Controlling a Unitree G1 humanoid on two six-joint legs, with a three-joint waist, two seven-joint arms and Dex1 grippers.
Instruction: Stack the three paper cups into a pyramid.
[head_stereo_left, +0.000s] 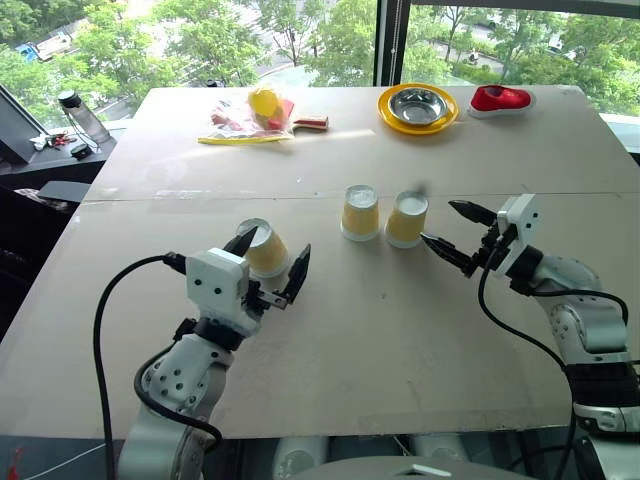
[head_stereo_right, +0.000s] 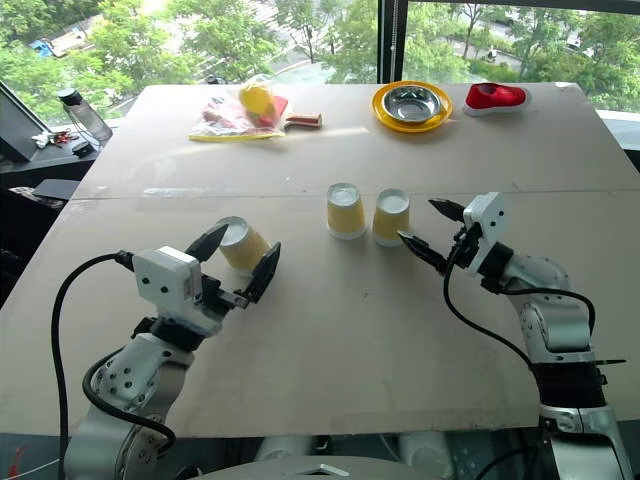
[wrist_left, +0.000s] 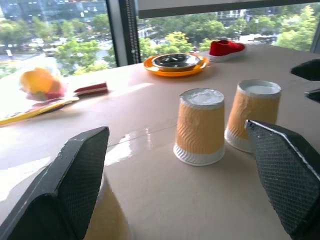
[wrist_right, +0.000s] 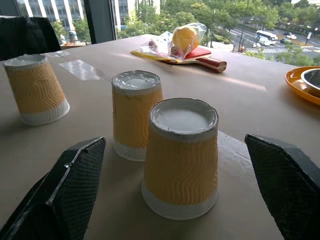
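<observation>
Three paper cups sat upside down on the pale surface (head_stereo_left: 330, 330), each with its long axis upright, white base facing up and wider white rim down. Two of them stood side by side near the middle: the middle cup (head_stereo_left: 361, 212) and the right cup (head_stereo_left: 407, 219), very close together, though whether their rims touched was hard to tell from the head views. The third, the left cup (head_stereo_left: 265, 248), stood apart from that pair, nearer the robot's left side; in the head views it seemed to lean a little, though the right wrist view showed it upright.

The left gripper (head_stereo_left: 270, 267) was spread wide, its two black fingers on either side of the left cup without visibly pressing it. In the left wrist view that cup showed only as a tan blur low beside one finger, with the other two cups ahead.

The right gripper (head_stereo_left: 458, 233) was also spread wide and held nothing, pointing toward the right cup with its nearer fingertip just beside it, apart from its side.

At the far edge lay a yellow plate (head_stereo_left: 418, 108) with a steel bowl, a red object (head_stereo_left: 501, 98), and a paddle (head_stereo_left: 312, 122) under a bag of yellow fruit (head_stereo_left: 250, 115).
</observation>
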